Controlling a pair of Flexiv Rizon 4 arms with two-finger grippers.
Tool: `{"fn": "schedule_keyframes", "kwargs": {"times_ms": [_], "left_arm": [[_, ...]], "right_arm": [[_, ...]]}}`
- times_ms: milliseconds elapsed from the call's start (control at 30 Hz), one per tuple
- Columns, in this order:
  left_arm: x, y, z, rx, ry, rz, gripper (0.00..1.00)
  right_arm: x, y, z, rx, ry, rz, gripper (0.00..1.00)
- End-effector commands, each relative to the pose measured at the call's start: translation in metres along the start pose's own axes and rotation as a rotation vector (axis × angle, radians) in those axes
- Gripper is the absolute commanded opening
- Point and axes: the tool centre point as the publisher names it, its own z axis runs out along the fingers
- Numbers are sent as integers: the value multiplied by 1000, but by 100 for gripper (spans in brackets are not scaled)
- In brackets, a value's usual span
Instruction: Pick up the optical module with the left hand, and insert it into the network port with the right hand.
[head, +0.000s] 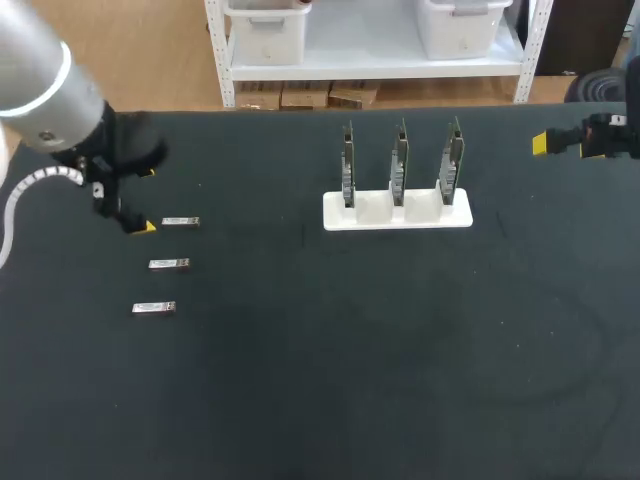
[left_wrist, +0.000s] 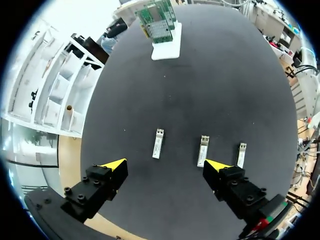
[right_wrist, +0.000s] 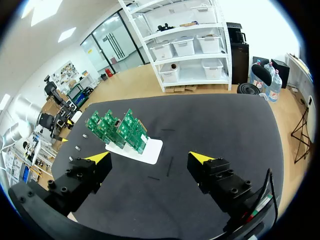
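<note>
left gripper (left_wrist: 165, 164) spread wide, holds nothing, three modules (left_wrist: 202, 150) just ahead | right gripper (right_wrist: 150, 157) spread wide, holds nothing, far from cards (right_wrist: 120, 131)

A black, matte worktop (head: 400, 390) fills the scene, its surface dull and even from edge to edge. Toward the far edge, a little right of the middle, a white stand (head: 400, 215) sits flat on it, a low rectangular base with rounded corners, its long side running parallel to that far edge. A few tiny pale specks (head: 200, 185) dot the dark surface, scattered well apart from one another. Near the stand, some thin, short streaks (right_wrist: 170, 166) show on the worktop, darker than the cover around them.
</note>
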Motion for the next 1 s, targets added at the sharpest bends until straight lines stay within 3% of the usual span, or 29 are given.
{"fn": "schedule_keyframes", "kwargs": {"times_ms": [33, 233, 500, 1000], "left_arm": [[-8, 13, 7, 24, 99, -2, 100], [-10, 16, 13, 28, 109, 13, 100], [-5, 0, 35, 63, 145, 57, 100], [-10, 5, 44, 13, 253, 65, 100]], "right_arm": [[0, 0, 0, 0, 0, 0, 100], [0, 0, 0, 0, 0, 0, 100], [0, 0, 0, 0, 0, 0, 100], [0, 0, 0, 0, 0, 0, 100]]}}
